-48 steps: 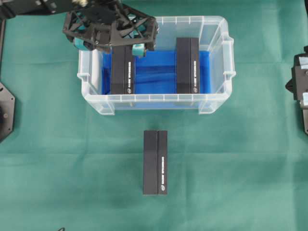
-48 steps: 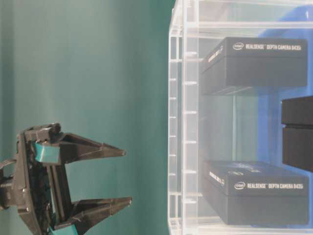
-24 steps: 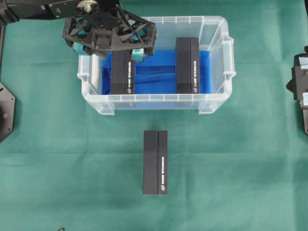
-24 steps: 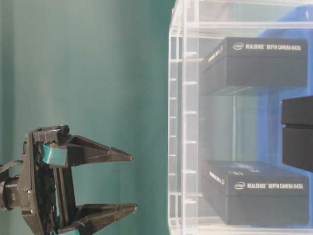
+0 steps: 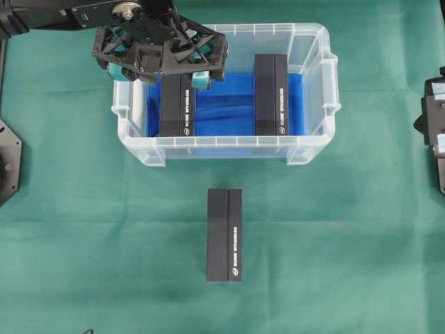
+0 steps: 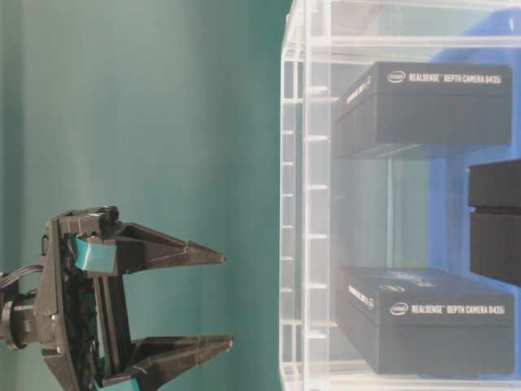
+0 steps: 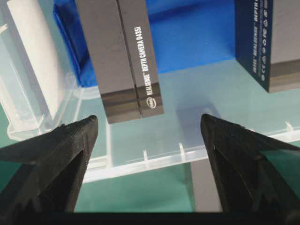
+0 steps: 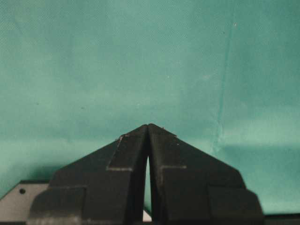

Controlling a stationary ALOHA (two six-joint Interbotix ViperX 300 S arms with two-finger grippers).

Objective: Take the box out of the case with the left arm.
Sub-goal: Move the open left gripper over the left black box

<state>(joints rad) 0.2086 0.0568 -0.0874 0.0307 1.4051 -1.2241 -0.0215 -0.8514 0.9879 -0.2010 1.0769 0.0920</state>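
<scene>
Left gripper (image 5: 161, 66) hovers over the case (image 5: 316, 83) at its 10 o'clock corner, fingers (image 7: 56, 154) spread wide, holding nothing. Nearest box (image 5: 177, 104) lies flat on the blue lining, left side; a second box (image 5: 271, 94) lies at right, a third (image 5: 224, 234) out on the worktop (image 5: 348, 243). Box looks rigid, smooth card, probably light and a bit slick; best pinched across its narrow width, mid-length. Right gripper (image 8: 148, 140) closed, empty.

"REALSENSE DEPTH CAMERA D435i" with an Intel logo is printed in white along the side of the black rectangular cardboard box (image 7: 123, 56) at the left inside the clear plastic storage case (image 7: 154, 157). The same wording is read on both boxes in the table-level view. "INTEL REALSENSE" is partly legible on the second black box (image 7: 262, 42). Print on the box lying on the cloth (image 5: 225, 234) is too small to read.
</scene>
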